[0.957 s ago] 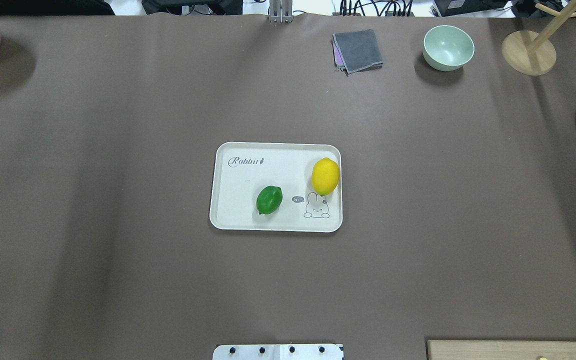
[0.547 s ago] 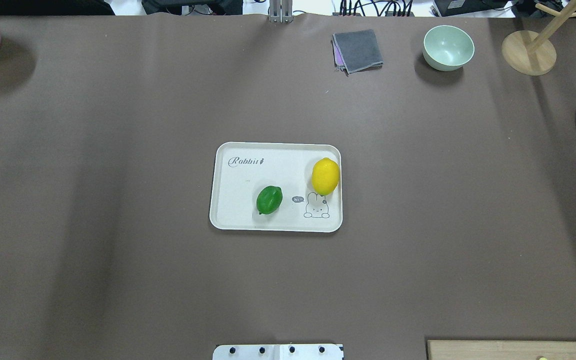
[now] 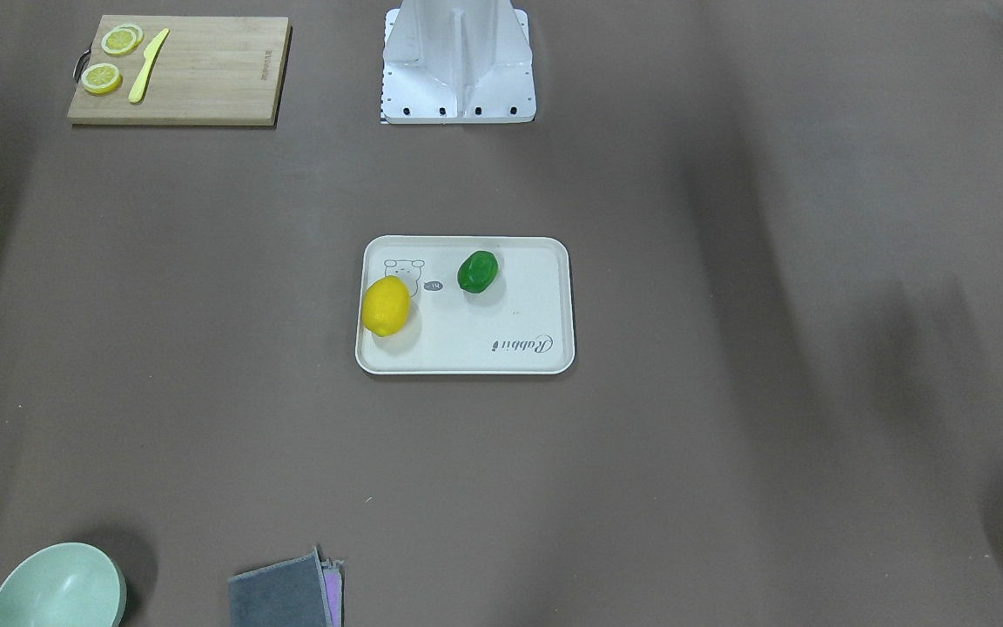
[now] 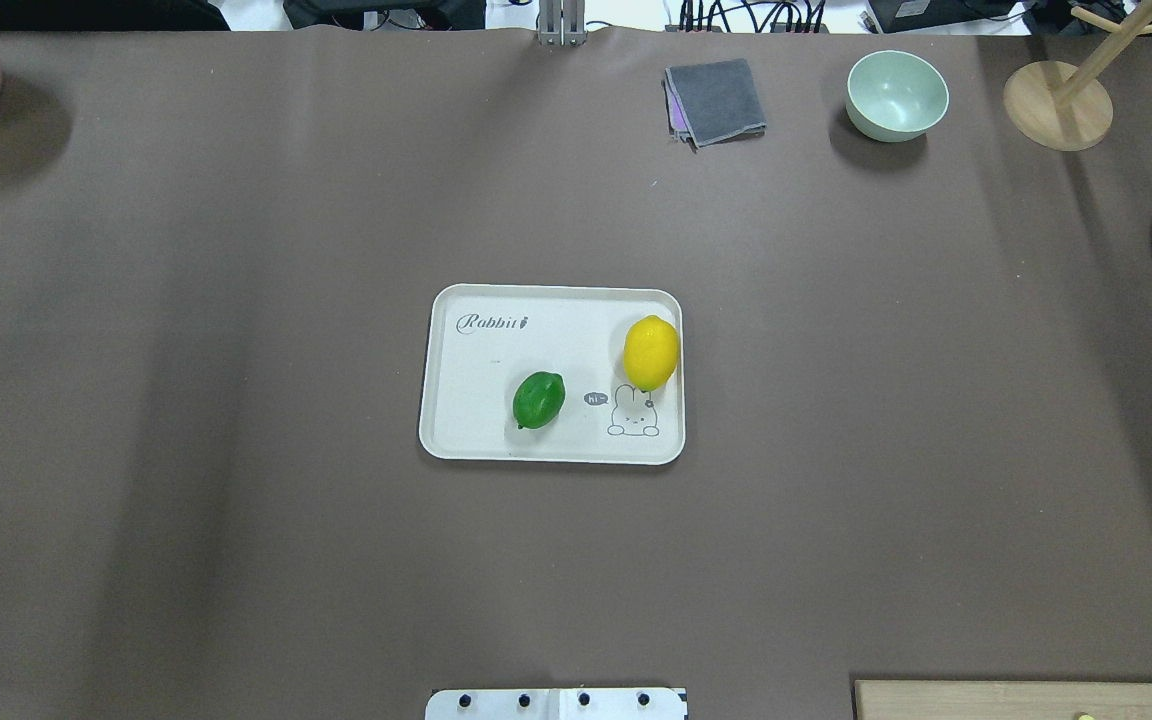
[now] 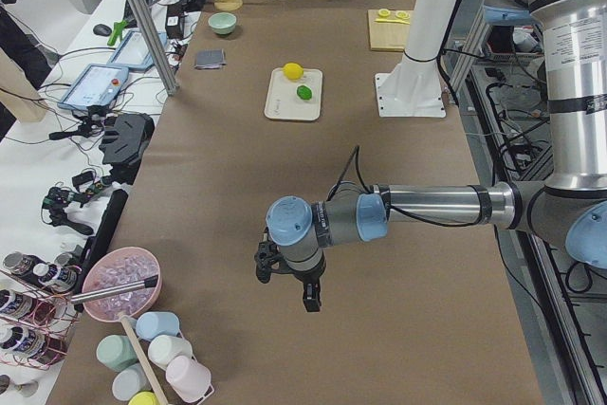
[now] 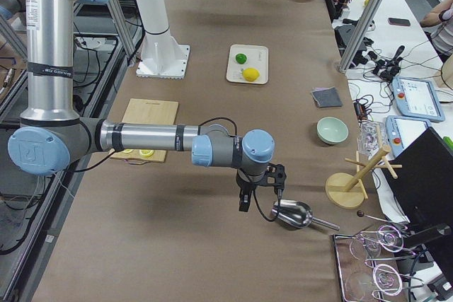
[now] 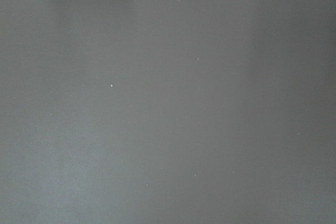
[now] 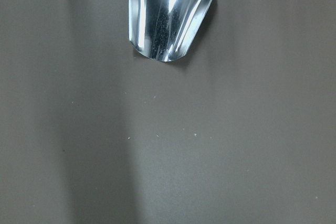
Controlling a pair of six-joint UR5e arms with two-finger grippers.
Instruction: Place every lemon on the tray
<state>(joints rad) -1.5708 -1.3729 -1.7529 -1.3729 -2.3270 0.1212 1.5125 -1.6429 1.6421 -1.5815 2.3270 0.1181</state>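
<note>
Both lemons lie on the tray [image 4: 496,360] at the centre of the overhead frame: the yellow lemon [image 4: 651,352] by its right edge, the green lemon [image 4: 538,400] near the middle, apart. I see the left gripper [image 5: 285,288] above the table [image 5: 228,196] and the right gripper [image 6: 259,206] beside a metal scoop [image 6: 292,213], but cannot tell whether either pincer is apart or together.

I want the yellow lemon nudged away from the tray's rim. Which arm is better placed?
Right, probably: the yellow lemon lies at the tray's right rim. Both hands are far off, the right hand by the scoop, the left hand at the opposite end.
</note>
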